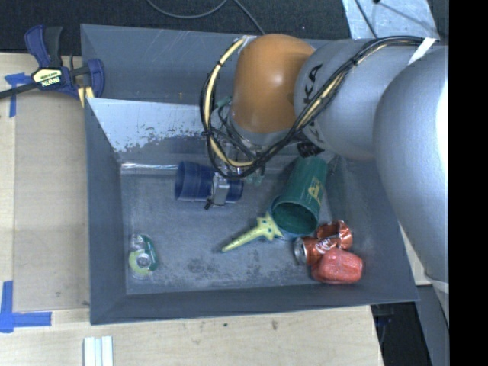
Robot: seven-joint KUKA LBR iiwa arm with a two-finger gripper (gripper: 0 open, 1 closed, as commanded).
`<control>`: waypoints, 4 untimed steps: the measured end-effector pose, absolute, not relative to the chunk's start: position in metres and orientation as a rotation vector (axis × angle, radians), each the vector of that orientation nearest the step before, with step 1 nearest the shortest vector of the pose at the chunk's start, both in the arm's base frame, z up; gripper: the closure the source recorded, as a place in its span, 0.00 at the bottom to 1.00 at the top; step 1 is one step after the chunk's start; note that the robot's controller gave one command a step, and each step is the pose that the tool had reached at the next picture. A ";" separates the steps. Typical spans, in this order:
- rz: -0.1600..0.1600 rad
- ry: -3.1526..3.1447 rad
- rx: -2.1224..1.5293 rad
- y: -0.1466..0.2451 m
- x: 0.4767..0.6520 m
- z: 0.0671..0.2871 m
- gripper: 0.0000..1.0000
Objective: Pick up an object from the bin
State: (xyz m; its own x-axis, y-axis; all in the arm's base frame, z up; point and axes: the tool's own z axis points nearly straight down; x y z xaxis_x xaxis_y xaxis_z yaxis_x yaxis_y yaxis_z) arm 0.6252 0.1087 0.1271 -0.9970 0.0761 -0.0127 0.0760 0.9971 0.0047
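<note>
Camera view: the gripper (pixel 220 192) sits low against a dark blue cup (pixel 192 181) lying on its side, which shows on both sides of it. I cannot tell whether the gripper is released or clenched. A green cup (pixel 301 197) lies near on its right. This looks like the grasp step; the next move calls for a firm hold and a straight lift.

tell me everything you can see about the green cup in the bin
The green cup is a dark teal tumbler, plastic by its look, with a yellowish print on its side. It lies tipped over in the right half of the bin, mouth open toward the lower left. Its base end is hidden under the arm. A yellow-green key-shaped toy has its head at the rim, seemingly touching. A crushed red can sits close by the mouth, lower right.
</note>
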 end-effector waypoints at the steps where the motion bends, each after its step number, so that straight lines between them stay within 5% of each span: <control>1: 0.000 3.142 0.114 0.098 0.623 0.068 0.00; 2: 0.008 3.120 0.212 0.109 0.624 0.071 1.00; 4: 0.007 3.123 0.212 0.109 0.622 0.075 1.00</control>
